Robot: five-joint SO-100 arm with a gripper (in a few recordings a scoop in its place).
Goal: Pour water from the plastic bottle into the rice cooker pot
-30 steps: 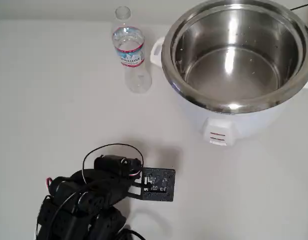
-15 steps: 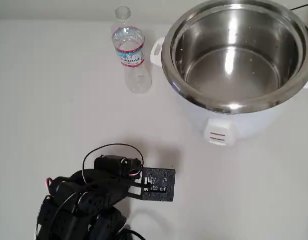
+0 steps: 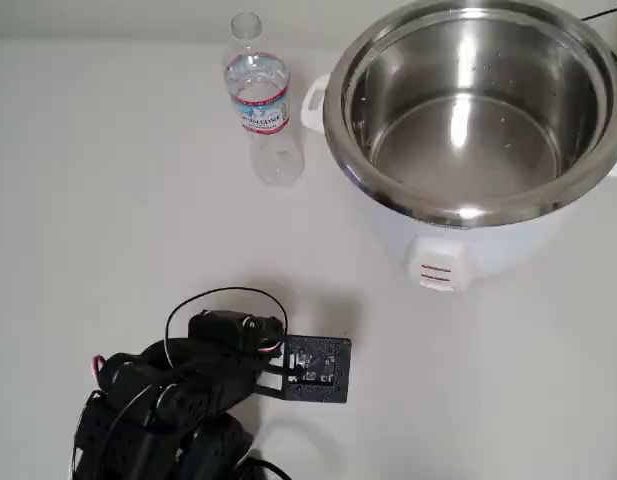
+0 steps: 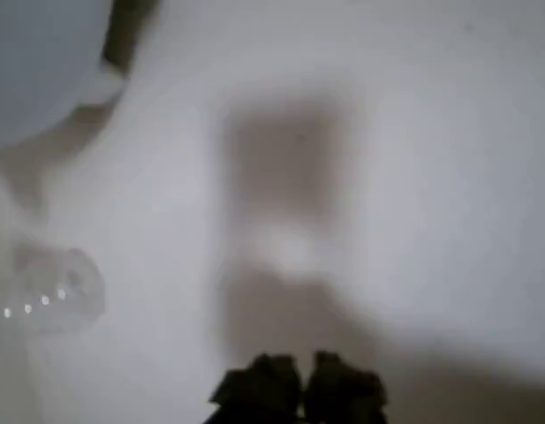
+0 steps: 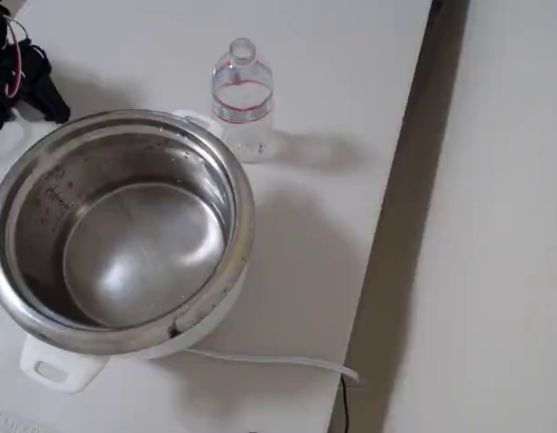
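The plastic bottle (image 3: 260, 100) stands upright and capless on the white table, just left of the rice cooker pot (image 3: 338, 130) in the overhead view. The fixed view has the bottle (image 5: 243, 99) behind the pot (image 5: 240, 203), whose shiny steel inside holds a few droplets. My black arm (image 3: 188, 390) is folded at the bottom left of the overhead view, far from both. My gripper (image 4: 298, 389) is shut and holds nothing; in the fixed view it (image 5: 39, 90) sits at the top left corner. In the wrist view the bottle (image 4: 51, 291) is a blur at the left.
The white cooker body has a side handle (image 3: 313, 100) facing the bottle and a front latch (image 3: 438, 270). A white cable (image 5: 269, 361) trails from the cooker toward the table's right edge (image 5: 386, 225). Bare table lies between my arm and the bottle.
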